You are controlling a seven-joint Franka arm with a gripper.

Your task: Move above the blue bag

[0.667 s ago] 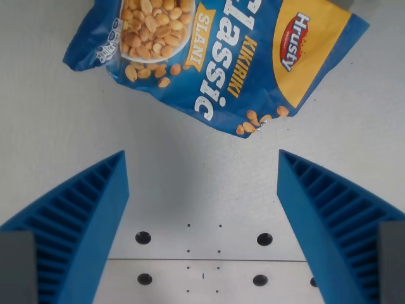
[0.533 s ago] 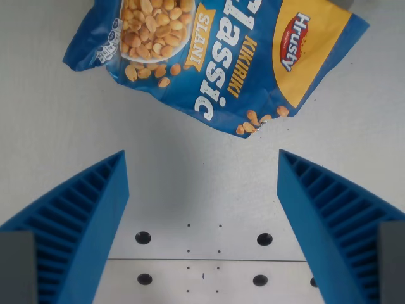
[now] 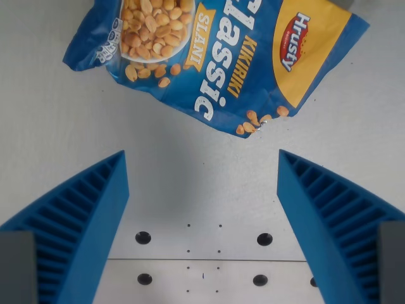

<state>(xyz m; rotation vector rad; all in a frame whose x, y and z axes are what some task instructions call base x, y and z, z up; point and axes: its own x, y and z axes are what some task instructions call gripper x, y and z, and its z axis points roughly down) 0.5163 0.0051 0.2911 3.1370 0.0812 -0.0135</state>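
Note:
A blue bag (image 3: 215, 57) of peanuts, printed with a yellow corner and a picture of nuts, lies flat on the grey table across the top of the wrist view, partly cut off by the upper edge. My gripper (image 3: 202, 161) hangs open below it in the picture, its two blue ribbed fingers (image 3: 82, 221) wide apart with only bare table between them. The fingertips sit short of the bag's near edge and do not touch it.
A light metal plate (image 3: 202, 278) with several screw holes lies at the bottom of the view between the fingers. Grey table surface (image 3: 50, 120) surrounds the bag.

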